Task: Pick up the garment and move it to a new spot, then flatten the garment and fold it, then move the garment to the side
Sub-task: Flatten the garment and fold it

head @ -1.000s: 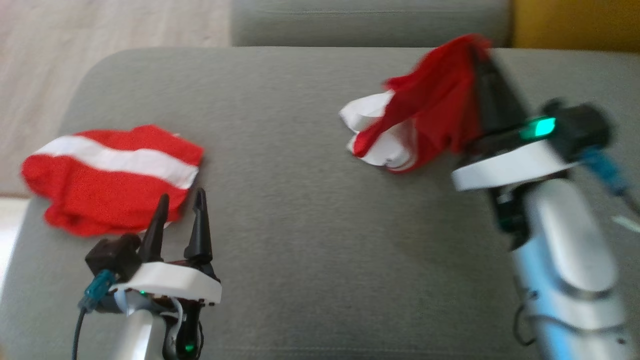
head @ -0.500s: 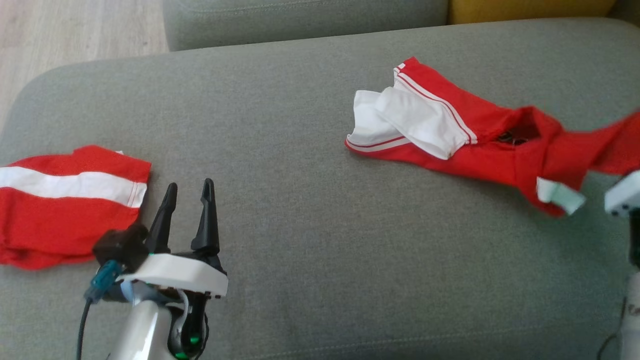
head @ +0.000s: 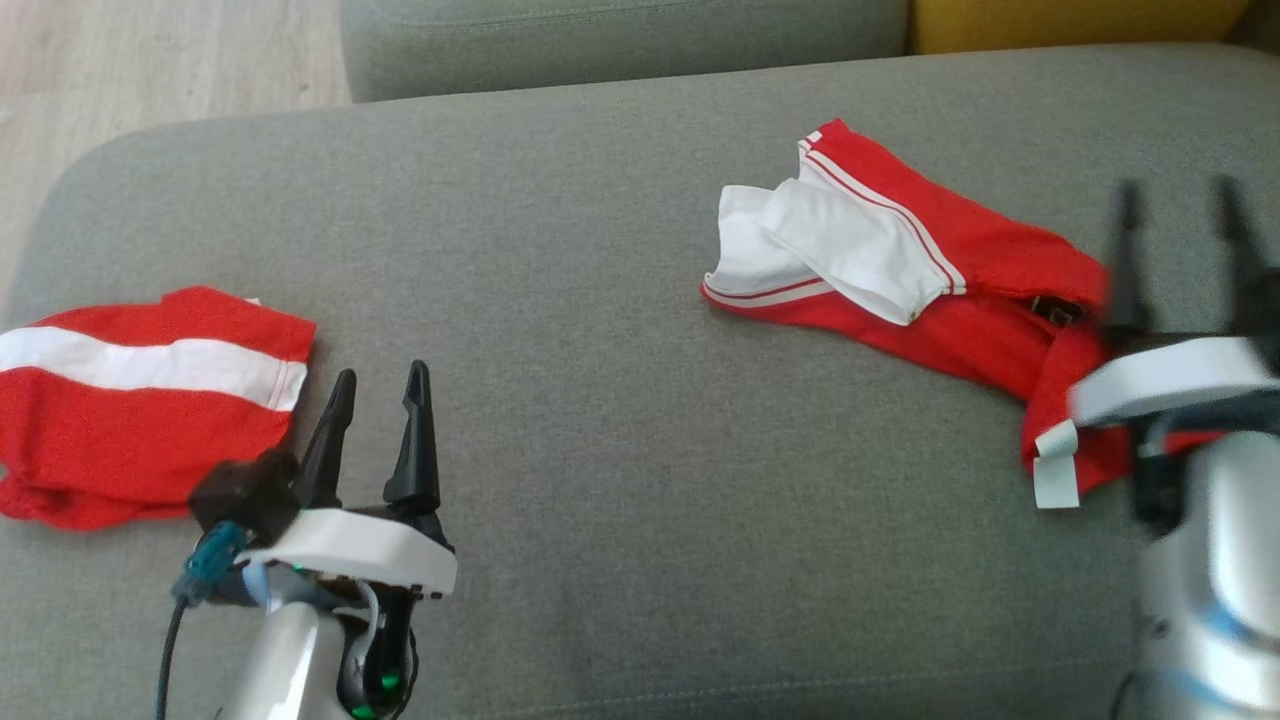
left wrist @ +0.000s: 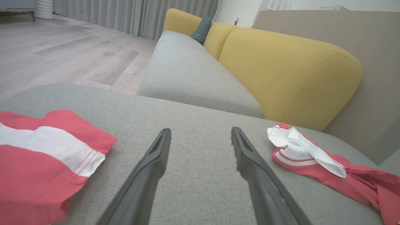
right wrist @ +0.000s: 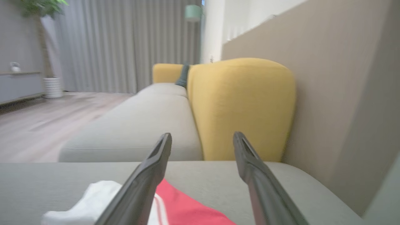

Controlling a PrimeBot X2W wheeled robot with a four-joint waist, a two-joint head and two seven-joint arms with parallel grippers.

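Note:
The garment [head: 940, 290] is red with a white sleeve and white piping. It lies crumpled and stretched out on the right half of the grey seat cushion [head: 600, 300], and it also shows as the garment [left wrist: 312, 159] and the garment [right wrist: 187, 209]. My right gripper [head: 1175, 190] hovers blurred over its right end, open and with nothing between the fingers; in the right wrist view that gripper [right wrist: 202, 135] points over the cloth toward the sofa back. My left gripper [head: 381, 373] stands open at the lower left, well away from the garment, as the left gripper [left wrist: 200, 130] confirms.
A folded red garment with a white band [head: 140, 400] lies at the cushion's left end, just left of my left gripper. Yellow back cushions [left wrist: 281, 72] and a beige wall panel rise behind. Wooden floor [head: 150, 60] lies beyond the far left edge.
The right gripper has opened and let go of the garment, which dropped from a held-up bunch to lying stretched on the cushion. The head camera shifted. The left gripper moved slightly.

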